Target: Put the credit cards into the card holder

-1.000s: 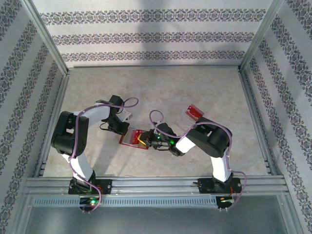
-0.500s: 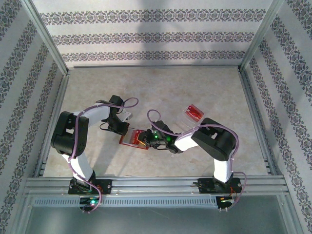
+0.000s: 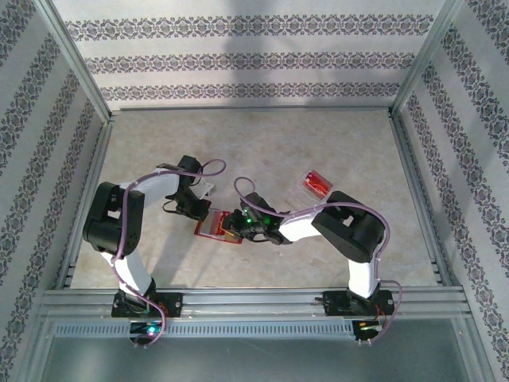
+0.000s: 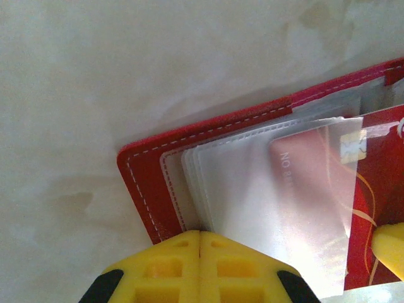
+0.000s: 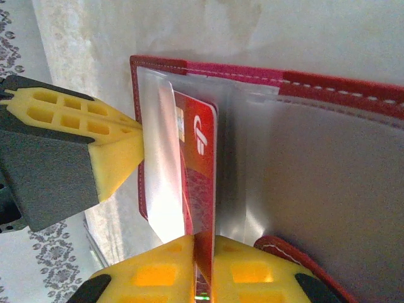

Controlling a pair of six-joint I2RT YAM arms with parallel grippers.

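The red card holder (image 3: 211, 228) lies open on the table between my two arms, its stitched edge (image 4: 144, 184) and greyish sleeves (image 5: 315, 164) facing up. My left gripper (image 3: 200, 212) is shut, its yellow tips (image 4: 200, 235) pinching the edge of a lifted clear sleeve. My right gripper (image 5: 203, 243) is slightly open around a red credit card (image 5: 199, 148), which stands edge-on. The card's far end sits inside the sleeve stack, and it shows through the plastic (image 4: 309, 170) in the left wrist view. In the top view the right gripper (image 3: 237, 225) is at the holder's right side.
A clear plastic tray (image 3: 305, 191) holding another red card (image 3: 317, 181) stands on the table to the back right of the holder. Metal frame rails (image 3: 254, 301) run along the near edge and both sides. Patterned walls enclose the table.
The right arm has moved left towards the holder, carrying the card further in among the sleeves. The left arm and the holder have stayed put.
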